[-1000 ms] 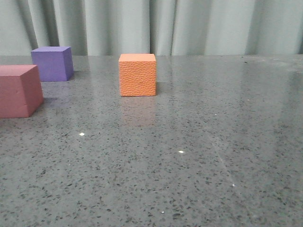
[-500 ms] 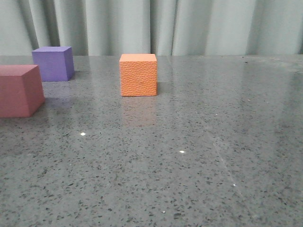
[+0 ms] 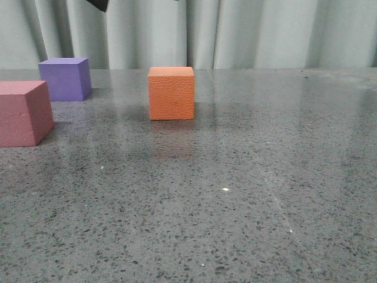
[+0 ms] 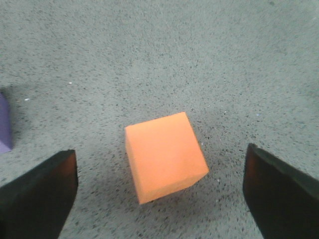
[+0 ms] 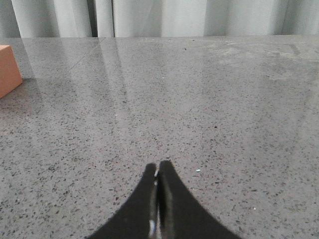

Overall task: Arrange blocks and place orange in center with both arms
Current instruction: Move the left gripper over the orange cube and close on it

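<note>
- Where the front view looks over the speckled counter (image 3: 247,194), the orange cube (image 3: 171,93) stands towards the far edge, the purple cube (image 3: 65,79) and pink-red cube (image 3: 22,113) near the left edge.
- Left wrist view: the left gripper (image 4: 159,191) is spread wide above the orange cube, touching nothing.
- Right wrist view: the right gripper (image 5: 157,199) is closed and empty over bare counter.

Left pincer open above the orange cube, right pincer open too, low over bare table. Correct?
Not quite. The right pincer is shut: the right wrist view shows its fingertips pressed together over the table. The rest holds: the left wrist view shows the left pincer open, with the orange cube between its fingers.
</note>
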Robot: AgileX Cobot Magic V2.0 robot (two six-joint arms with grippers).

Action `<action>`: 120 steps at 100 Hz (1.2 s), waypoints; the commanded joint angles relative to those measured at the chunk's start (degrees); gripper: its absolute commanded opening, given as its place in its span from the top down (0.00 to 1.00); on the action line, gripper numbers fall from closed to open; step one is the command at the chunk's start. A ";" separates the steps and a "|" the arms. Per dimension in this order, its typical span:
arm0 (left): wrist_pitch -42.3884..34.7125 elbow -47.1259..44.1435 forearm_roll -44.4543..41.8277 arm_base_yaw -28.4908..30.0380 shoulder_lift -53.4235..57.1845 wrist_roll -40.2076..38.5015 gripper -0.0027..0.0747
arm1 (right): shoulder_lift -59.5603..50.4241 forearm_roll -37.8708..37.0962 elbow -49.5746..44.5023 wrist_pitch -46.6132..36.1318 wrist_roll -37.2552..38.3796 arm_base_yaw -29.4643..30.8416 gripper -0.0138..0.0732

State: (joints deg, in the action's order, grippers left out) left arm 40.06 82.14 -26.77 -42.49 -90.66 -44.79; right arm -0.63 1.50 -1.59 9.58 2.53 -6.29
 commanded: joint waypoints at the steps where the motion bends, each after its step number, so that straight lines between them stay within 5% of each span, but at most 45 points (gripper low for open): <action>1: 1.49 6.71 -5.44 -1.77 -2.30 -5.07 0.15 | -1.38 0.03 0.76 -4.81 -0.47 0.44 0.92; 32: 7.37 16.81 -6.02 -3.13 -12.80 -7.62 0.15 | -1.38 0.03 0.76 -4.81 -0.47 0.44 0.92; 120: 10.18 16.85 -8.21 -3.13 -18.41 -14.15 0.15 | -1.38 0.03 0.76 -4.81 -0.47 0.44 0.92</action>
State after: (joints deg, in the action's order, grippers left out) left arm 51.46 97.10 -33.68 -45.16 -111.54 -58.22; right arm -0.63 1.50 -1.59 9.58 2.53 -6.29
